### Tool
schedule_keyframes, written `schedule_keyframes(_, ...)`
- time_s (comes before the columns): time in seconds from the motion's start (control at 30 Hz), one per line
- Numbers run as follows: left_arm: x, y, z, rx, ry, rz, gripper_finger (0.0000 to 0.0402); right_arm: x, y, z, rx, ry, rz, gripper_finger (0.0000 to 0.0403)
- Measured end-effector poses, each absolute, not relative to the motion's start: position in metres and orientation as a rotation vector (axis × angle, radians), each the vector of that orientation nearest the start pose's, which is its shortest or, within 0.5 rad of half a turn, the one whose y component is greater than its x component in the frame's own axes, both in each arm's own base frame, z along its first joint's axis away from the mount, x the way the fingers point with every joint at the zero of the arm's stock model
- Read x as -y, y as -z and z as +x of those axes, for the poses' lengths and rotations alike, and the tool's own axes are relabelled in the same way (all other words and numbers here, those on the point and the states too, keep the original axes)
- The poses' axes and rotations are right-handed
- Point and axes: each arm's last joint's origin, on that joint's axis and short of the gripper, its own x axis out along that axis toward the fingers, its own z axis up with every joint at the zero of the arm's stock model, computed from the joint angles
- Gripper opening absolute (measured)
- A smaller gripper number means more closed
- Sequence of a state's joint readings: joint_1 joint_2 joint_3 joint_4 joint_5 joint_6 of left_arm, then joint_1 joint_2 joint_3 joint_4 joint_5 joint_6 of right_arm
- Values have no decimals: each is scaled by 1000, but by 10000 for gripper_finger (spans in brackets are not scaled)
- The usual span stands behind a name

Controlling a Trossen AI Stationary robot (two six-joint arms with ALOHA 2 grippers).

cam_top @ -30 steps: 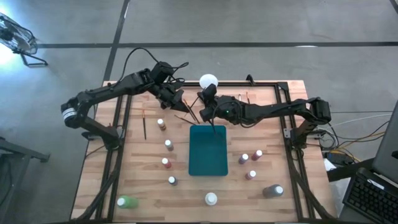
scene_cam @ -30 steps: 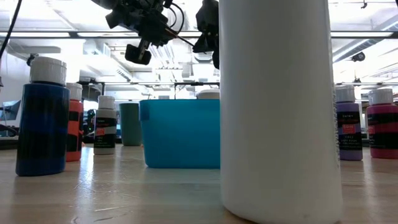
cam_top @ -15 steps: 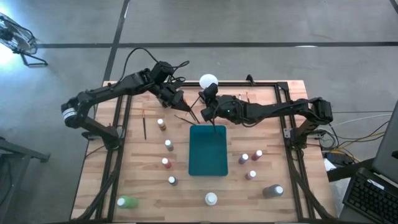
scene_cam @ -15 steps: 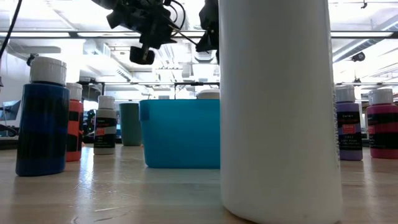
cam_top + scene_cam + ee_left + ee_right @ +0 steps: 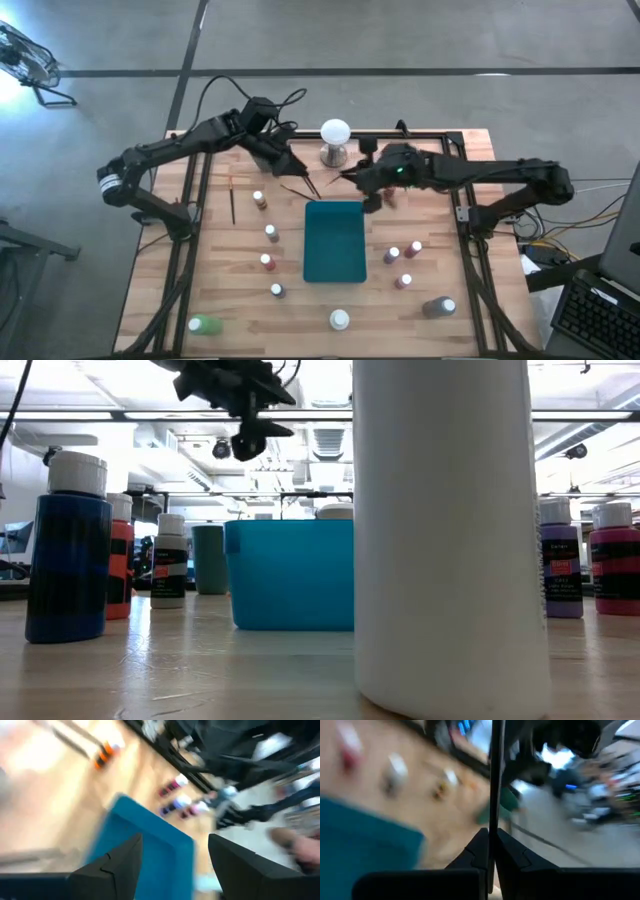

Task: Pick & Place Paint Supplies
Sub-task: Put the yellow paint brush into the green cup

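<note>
Left tool (image 5: pixel 296 168): fingers spread, empty, above the counter (image 5: pixel 240 280) just past the teal tray's (image 5: pixel 334 241) far-left corner.
Right tool (image 5: pixel 490 851): clamped on a thin brush (image 5: pixel 494 775), beyond the tray's far-right corner.
Bottles: standing either side of the tray.

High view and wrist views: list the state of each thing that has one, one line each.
left gripper: open, nothing between its fingers.
right gripper: shut on a held brush.
teal tray: flat on the table, nothing in it.
white bottle: upright, capped.
loose brush: lying flat on the table, untouched.
</note>
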State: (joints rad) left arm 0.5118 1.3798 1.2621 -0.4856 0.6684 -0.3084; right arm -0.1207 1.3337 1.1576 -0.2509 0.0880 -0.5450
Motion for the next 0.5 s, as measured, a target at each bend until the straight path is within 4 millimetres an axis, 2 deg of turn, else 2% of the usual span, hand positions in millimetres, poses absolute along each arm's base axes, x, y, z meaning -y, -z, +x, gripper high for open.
schedule_keyframes(0.1, -128, -346, 272, -458, 24, -410, 229, 43, -346, 286, -395, 7, -327, 10)
schedule_keyframes(0.2, -122, -356, 282, -358, -21, -178, 229, 47, -350, 285, -362, 16, -215, 10)
schedule_keyframes(0.37, -101, -373, 297, -191, 16, 91, 229, 50, -345, 289, -375, 28, -154, 10)
schedule_keyframes(0.5, -88, -379, 302, -130, 17, 215, 230, 50, -345, 290, -352, 29, -148, 10)
